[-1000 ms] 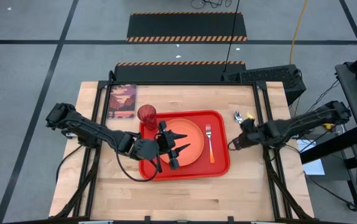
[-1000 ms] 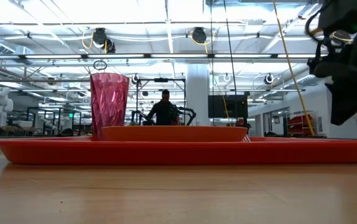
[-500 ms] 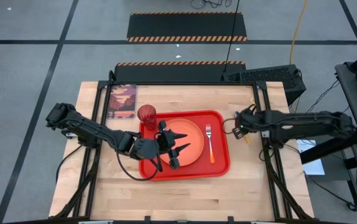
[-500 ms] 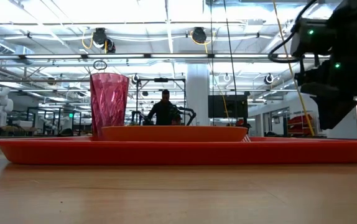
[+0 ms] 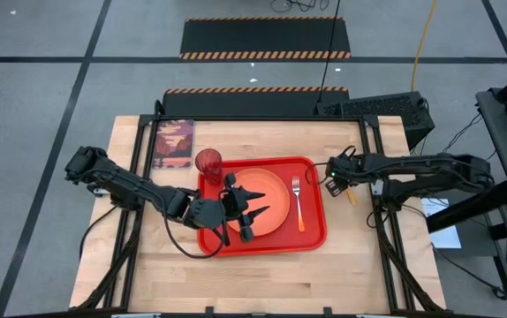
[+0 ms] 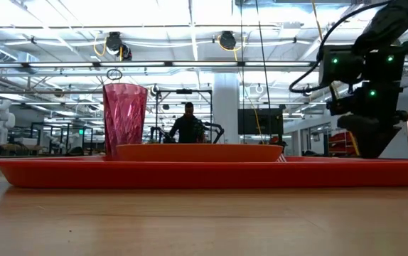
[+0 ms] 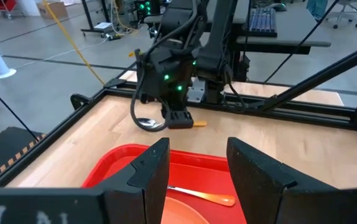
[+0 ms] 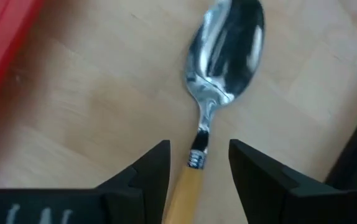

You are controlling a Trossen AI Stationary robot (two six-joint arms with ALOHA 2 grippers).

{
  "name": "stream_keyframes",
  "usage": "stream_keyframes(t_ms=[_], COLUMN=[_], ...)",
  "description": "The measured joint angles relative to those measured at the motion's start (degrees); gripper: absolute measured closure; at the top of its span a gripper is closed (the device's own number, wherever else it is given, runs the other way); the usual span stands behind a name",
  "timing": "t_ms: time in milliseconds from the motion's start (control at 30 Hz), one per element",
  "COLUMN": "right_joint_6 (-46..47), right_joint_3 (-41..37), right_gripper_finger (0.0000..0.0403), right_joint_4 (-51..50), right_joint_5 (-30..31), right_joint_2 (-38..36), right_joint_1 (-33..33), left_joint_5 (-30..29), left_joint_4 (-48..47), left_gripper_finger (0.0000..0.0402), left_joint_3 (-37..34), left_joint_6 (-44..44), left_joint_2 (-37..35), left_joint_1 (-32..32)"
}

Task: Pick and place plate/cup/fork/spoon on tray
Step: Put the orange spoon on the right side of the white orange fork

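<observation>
With plate [image 5: 261, 201], cup [image 5: 208, 162] and fork [image 5: 298, 202] on the tray [image 5: 314, 237], the spoon [image 8: 219, 71] is in hand: the right tool [image 8: 197, 163] hangs open, empty, astride its handle on the bench [image 5: 359, 265] (left tool [image 5: 252, 212] open over the plate), and need only drop and close.

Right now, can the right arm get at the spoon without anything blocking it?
Probably yes. The right gripper is open right over the spoon, fingers either side of its handle; the spoon lies on bare table beside the tray.
</observation>
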Motion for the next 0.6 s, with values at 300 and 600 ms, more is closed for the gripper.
stream_keyframes(t_ms=[300, 600], right_joint_6=[-0.30, 0.26], right_joint_3=[0.10, 0.11], right_gripper_finger=[0.0272, 0.0351], right_joint_4=[1.70, 2.39], right_joint_5=[-0.01, -3.62], right_joint_2=[5.73, 6.11], right_joint_1=[0.02, 0.94], left_joint_5=[2.78, 4.04], left_joint_4=[0.02, -0.08], left_gripper_finger=[0.0238, 0.0238], left_joint_3=[0.00, 0.00], left_joint_6=[-0.37, 0.00], left_joint_2=[0.00, 0.00], left_joint_1=[0.05, -0.08])
